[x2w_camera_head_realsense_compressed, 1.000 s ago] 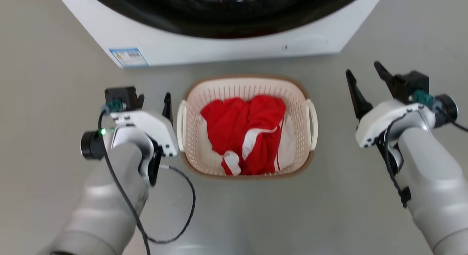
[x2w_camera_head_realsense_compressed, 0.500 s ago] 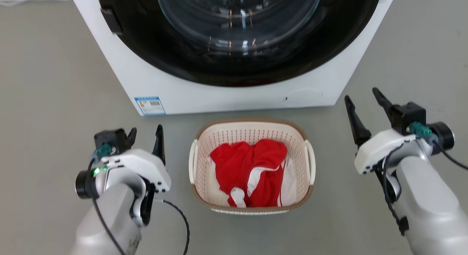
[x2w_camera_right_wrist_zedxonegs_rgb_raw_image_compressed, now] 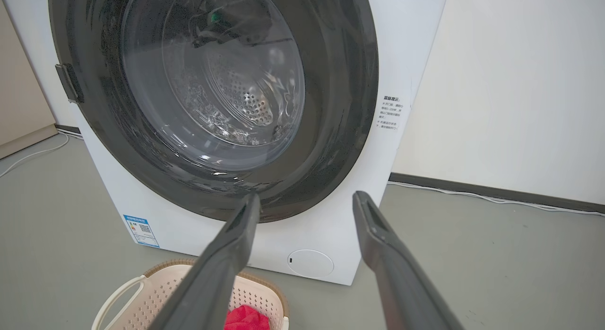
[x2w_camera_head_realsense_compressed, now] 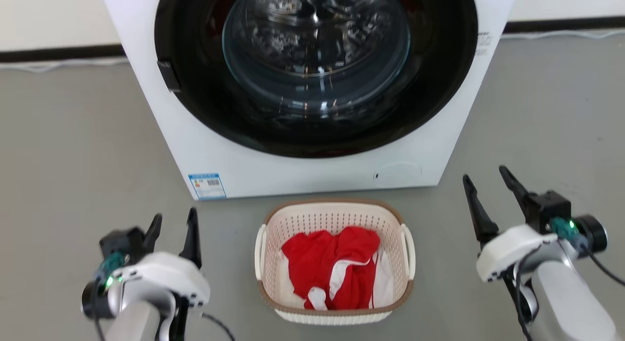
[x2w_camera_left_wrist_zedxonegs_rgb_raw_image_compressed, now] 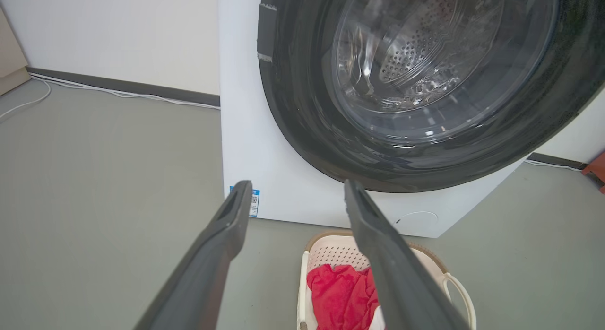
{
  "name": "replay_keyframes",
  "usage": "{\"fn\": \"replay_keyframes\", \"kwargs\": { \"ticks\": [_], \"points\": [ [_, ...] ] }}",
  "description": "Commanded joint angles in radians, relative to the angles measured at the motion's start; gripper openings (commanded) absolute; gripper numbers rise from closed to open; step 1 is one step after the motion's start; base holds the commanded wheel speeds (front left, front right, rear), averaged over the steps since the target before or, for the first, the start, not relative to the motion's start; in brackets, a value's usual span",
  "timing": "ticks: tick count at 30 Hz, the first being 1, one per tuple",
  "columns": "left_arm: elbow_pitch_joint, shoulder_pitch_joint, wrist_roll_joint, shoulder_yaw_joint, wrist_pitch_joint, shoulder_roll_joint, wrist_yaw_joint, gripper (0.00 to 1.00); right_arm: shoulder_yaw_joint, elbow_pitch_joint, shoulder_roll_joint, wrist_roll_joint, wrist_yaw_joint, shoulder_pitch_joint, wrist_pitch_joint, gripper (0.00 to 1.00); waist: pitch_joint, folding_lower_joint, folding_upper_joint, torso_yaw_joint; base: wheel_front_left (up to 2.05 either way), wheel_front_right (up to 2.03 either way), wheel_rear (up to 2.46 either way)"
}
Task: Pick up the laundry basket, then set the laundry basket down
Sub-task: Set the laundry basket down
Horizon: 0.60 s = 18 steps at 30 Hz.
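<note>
Grey floor (x2w_camera_head_realsense_compressed: 73, 136), white wall (x2w_camera_right_wrist_zedxonegs_rgb_raw_image_compressed: 520, 84), dark baseboard (x2w_camera_head_realsense_compressed: 58, 53), white washer (x2w_camera_head_realsense_compressed: 312, 175).

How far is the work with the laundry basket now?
The laundry basket stands on the floor before the washing machine. Nothing is in hand: left hand and right hand are open, apart from its handles. Whether the lift is done or remains cannot be told.
</note>
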<state>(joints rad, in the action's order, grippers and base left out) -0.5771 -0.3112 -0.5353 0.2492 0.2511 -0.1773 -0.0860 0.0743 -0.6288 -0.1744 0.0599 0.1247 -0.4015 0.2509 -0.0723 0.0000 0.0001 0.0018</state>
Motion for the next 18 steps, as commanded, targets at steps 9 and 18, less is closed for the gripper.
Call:
{"fn": "replay_keyframes", "kwargs": {
  "ticks": [9,18],
  "points": [
    [0.124,0.114,0.061,-0.117,0.011,-0.023,0.03,1.0,-0.008,0.093,0.026,-0.023,0.006,0.108,0.011,1.0,0.069,0.0,-0.0001,-0.019,0.0,0.0,0.0],
    [0.232,0.219,0.107,-0.199,0.011,0.002,0.025,1.0,-0.027,0.14,0.047,-0.033,0.006,0.175,0.011,1.0,0.084,0.0,-0.0001,-0.035,0.0,0.0,0.0]
  ]
}}
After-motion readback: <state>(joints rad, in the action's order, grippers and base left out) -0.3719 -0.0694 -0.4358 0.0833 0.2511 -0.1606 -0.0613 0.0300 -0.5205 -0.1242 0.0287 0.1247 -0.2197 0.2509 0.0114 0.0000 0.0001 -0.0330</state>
